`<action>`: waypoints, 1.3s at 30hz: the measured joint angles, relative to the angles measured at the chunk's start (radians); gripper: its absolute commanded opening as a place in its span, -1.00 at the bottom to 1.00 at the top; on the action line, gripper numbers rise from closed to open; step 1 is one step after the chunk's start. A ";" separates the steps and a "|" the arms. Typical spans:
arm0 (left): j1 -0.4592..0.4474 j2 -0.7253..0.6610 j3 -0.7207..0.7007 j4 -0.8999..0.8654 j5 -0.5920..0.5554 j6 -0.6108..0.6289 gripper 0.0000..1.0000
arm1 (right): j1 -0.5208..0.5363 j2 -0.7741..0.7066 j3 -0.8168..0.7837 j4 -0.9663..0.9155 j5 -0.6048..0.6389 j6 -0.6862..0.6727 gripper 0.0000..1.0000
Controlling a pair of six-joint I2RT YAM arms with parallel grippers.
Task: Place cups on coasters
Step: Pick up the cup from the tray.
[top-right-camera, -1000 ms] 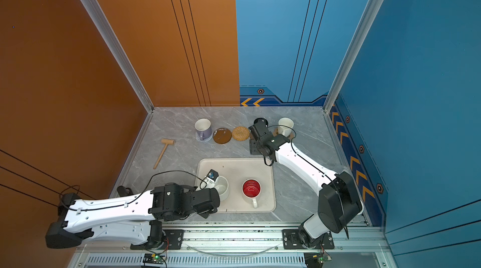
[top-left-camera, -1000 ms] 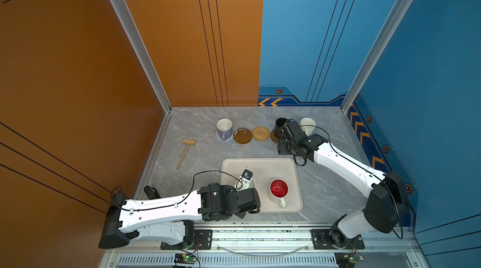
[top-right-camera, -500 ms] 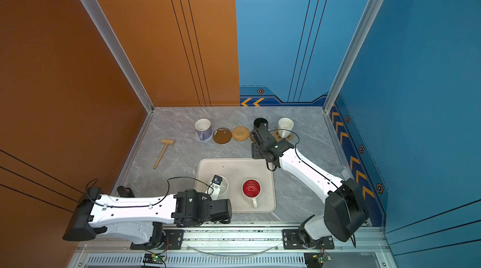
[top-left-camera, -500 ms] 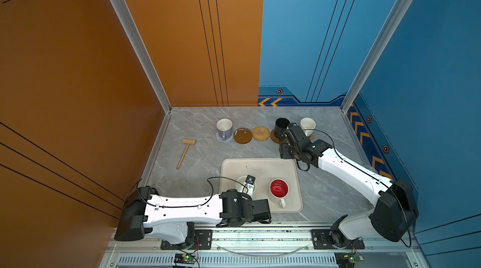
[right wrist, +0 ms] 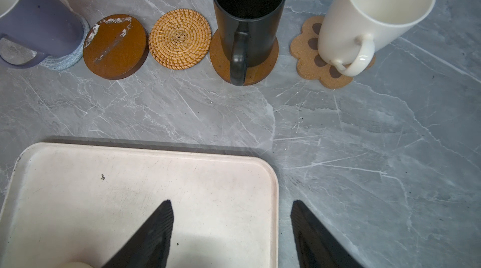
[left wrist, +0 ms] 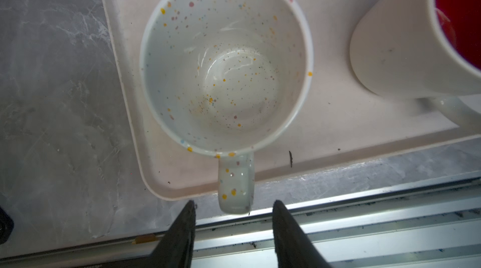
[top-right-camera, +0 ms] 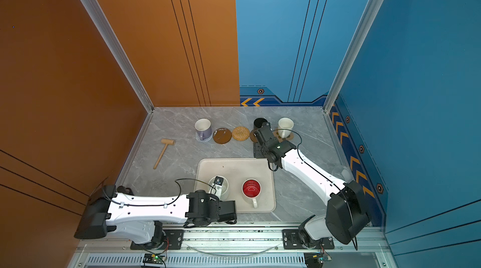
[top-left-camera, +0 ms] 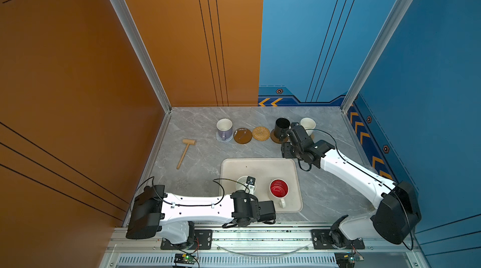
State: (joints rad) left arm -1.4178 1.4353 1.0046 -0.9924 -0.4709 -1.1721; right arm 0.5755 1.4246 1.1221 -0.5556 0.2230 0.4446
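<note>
A speckled white cup (left wrist: 226, 66) and a cup with a red inside (top-left-camera: 279, 189) stand on the cream tray. My left gripper (left wrist: 234, 205) is open, its fingertips either side of the tip of the speckled cup's handle (left wrist: 235, 188), not touching it. In a row at the back, a lavender cup (top-left-camera: 224, 126) sits on a pale blue coaster (right wrist: 69, 58), the black cup (right wrist: 248, 14) on a brown coaster (right wrist: 263, 69), and the cream cup (right wrist: 374, 11) on the paw coaster (right wrist: 304, 45). The glossy brown coaster (right wrist: 115, 46) and rattan coaster (right wrist: 180, 38) are bare. My right gripper (right wrist: 231, 204) hangs open and empty over the tray's far right corner.
The cream tray (top-left-camera: 260, 167) lies at the front middle of the marble table. A wooden mallet (top-left-camera: 186, 152) lies to the left. A metal rail (left wrist: 364, 217) runs along the near edge, just behind the left fingers. Walls close in the back and both sides.
The left arm has lowered, and its jaws now stand at the speckled cup's handle, slightly narrower. The right gripper has barely moved.
</note>
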 measured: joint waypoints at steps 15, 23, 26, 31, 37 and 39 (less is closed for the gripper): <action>0.062 0.011 -0.006 0.020 0.022 -0.006 -0.13 | -0.009 -0.012 -0.025 0.003 0.011 0.000 0.41; 0.094 0.014 -0.030 0.064 0.061 0.021 -0.20 | -0.017 -0.014 -0.026 0.008 0.011 0.000 0.41; 0.108 0.018 -0.038 0.082 0.077 0.033 -0.22 | -0.019 -0.016 -0.027 0.009 0.011 0.000 0.41; 0.122 0.034 -0.040 0.101 0.092 0.054 -0.29 | -0.020 -0.019 -0.031 0.010 0.011 0.001 0.41; 0.132 0.043 -0.041 0.112 0.103 0.069 -0.39 | -0.025 -0.025 -0.039 0.010 0.014 0.001 0.41; 0.136 0.044 -0.044 0.114 0.107 0.073 -0.44 | -0.026 -0.028 -0.041 0.010 0.015 0.001 0.41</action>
State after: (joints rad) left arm -1.2819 1.4796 0.9607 -0.8780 -0.3637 -1.0988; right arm 0.5491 1.3968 1.0813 -0.5453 0.2379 0.4458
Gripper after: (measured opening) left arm 0.298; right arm 0.706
